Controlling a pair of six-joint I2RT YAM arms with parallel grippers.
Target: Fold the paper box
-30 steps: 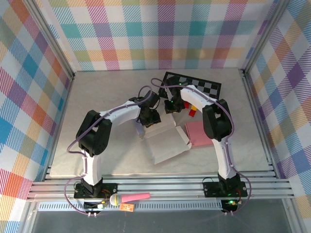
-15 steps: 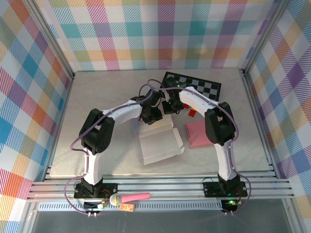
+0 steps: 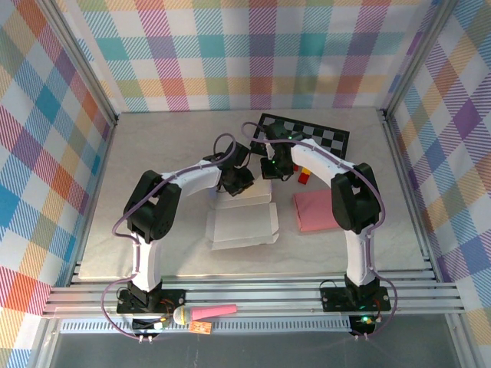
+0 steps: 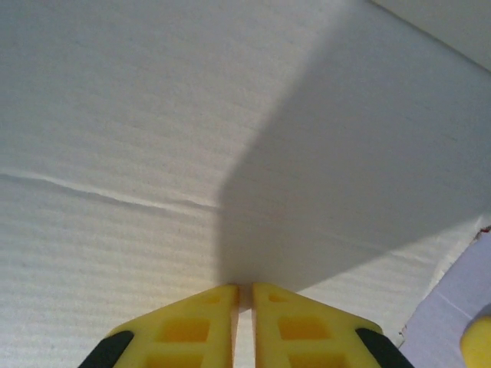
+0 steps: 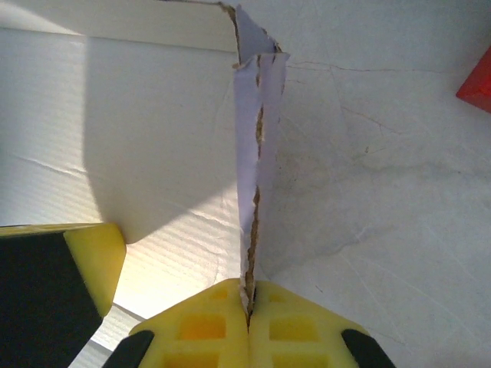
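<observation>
A pale grey table (image 3: 153,161) is walled by pastel plaid cloth (image 3: 230,54) on metal posts. The white box (image 3: 242,225) lies half folded at the middle of the table, just in front of both arms' wrists. The right gripper (image 5: 247,295) is clamped on an upright torn flap (image 5: 253,153) at the box's far right corner. The left gripper (image 4: 244,295) has its fingers almost together, with only a narrow gap between them. A checkerboard (image 3: 322,138) lies at the far edge, and a pink sheet (image 3: 314,211) lies right of the box. A red block (image 3: 304,176) sits between them.
</observation>
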